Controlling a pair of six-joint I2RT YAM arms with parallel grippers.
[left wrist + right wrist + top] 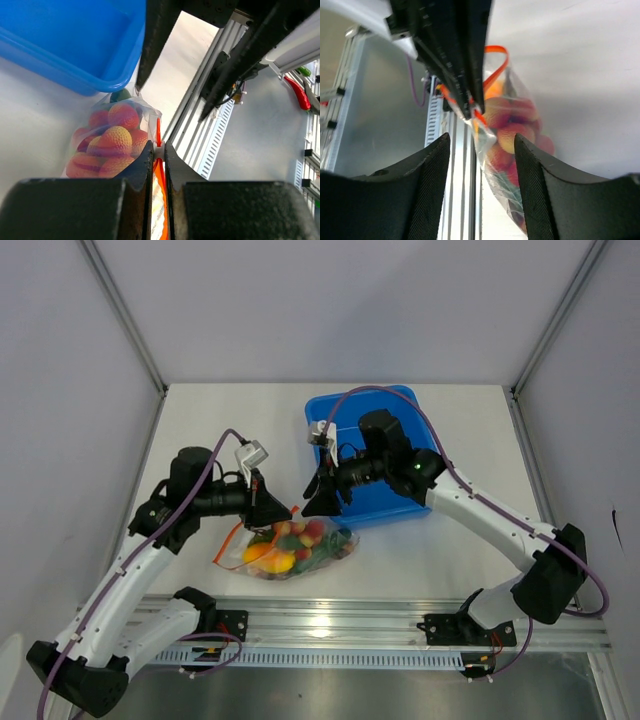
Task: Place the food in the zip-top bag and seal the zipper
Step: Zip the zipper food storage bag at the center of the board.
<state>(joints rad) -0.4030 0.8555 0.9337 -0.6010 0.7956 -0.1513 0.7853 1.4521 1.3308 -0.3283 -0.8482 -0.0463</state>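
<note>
The clear zip-top bag lies on the table in front of the blue bin, filled with toy food: red and orange-yellow fruits and green pieces. Its orange-red zipper runs along the mouth. My left gripper is shut on the zipper strip at the bag's upper left; the left wrist view shows the strip and its white slider pinched between the fingers. My right gripper is open and empty, just right of the bag's mouth. In the right wrist view the bag hangs ahead of the spread fingers.
A blue plastic bin stands behind the bag, partly under my right arm. The aluminium rail runs along the table's near edge. White walls enclose the table on the left, back and right.
</note>
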